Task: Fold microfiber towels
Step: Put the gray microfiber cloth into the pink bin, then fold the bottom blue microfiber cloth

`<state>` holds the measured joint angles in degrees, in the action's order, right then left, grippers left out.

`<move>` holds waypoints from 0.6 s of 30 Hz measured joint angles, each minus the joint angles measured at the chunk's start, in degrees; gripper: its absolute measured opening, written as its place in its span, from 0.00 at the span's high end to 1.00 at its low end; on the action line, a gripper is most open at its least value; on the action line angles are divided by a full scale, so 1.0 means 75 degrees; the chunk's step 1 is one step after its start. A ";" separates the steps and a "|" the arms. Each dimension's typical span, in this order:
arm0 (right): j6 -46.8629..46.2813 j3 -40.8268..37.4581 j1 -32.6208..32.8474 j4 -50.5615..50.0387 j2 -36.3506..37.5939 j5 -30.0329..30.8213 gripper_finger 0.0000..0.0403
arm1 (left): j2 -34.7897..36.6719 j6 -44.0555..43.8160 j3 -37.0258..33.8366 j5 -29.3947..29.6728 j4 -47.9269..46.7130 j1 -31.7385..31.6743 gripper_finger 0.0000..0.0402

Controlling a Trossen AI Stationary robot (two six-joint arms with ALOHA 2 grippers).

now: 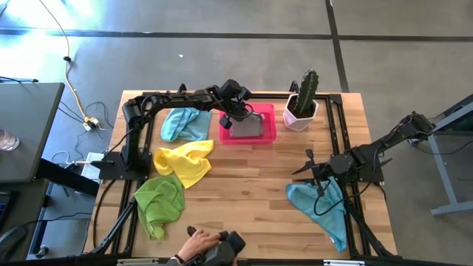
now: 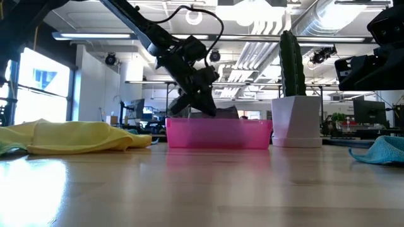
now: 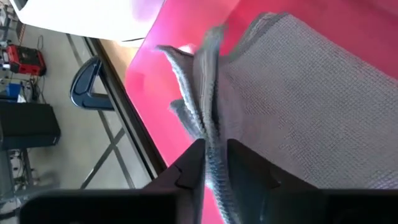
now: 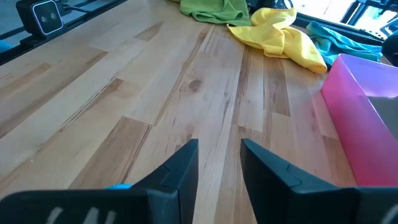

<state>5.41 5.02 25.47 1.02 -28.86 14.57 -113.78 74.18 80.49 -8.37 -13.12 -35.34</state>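
Step in hand, by judgement: setting the folded grey microfiber towel (image 1: 246, 126) into the rigid pink rectangular tray (image 1: 269, 112) and letting go.

Left gripper (image 1: 235, 117) over the tray, at its end farther from the white-potted cactus (image 1: 302, 103). Left wrist view: dark fingers (image 3: 186, 171) on either side of the towel's stacked edge, layers pinched between them, cloth body lying flat on the pink floor. Whether the grip is just easing off: cannot tell.

To do it well: open only once the fold rests on the tray floor; lift straight up so no layer drags out over the wall; keep the stacked edges aligned.

Right gripper (image 1: 316, 172) waiting over the wooden counter (image 1: 251, 192), well apart from the tray, just beside the crumpled light blue towel (image 1: 325, 203); jaws parted, nothing between them (right wrist view).

View differences:
- High view only: whole layout. Second light blue towel (image 1: 185, 123) just beside the tray on the side away from the cactus; yellow towel (image 1: 186, 162) and lime green towel (image 1: 160, 202) nearer the counter's front; a person's hand (image 1: 201, 240) at the front edge.
- Left wrist view only: the grip itself and the fold's layers.
- Low view: tray wall hides the towel's seat; gripper height above the rim readable there.
- Right wrist view: bare counter ahead of the right fingers.
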 joint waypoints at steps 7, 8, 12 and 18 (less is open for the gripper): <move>0.0000 0.0000 0.0000 0.0000 0.0000 -0.0001 0.72 | 0.0077 -0.0552 0.0000 0.0033 0.0189 0.0133 0.63; 0.0000 0.0000 0.0002 0.0000 0.0000 -0.0001 0.72 | 0.0117 -0.0730 0.0000 0.0032 0.0209 0.0139 0.60; 0.0000 0.0000 0.0001 0.0000 0.0003 0.0000 0.72 | 0.0355 -0.1770 0.0000 0.0012 0.0245 0.0253 0.55; 0.0000 0.0000 0.0001 -0.0003 0.0003 -0.0003 0.72 | 0.0814 -0.5016 0.0000 0.0050 0.0261 0.1071 0.55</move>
<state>5.41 5.02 25.48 0.99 -28.84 14.55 -107.67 36.56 80.49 -8.00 -11.16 -27.30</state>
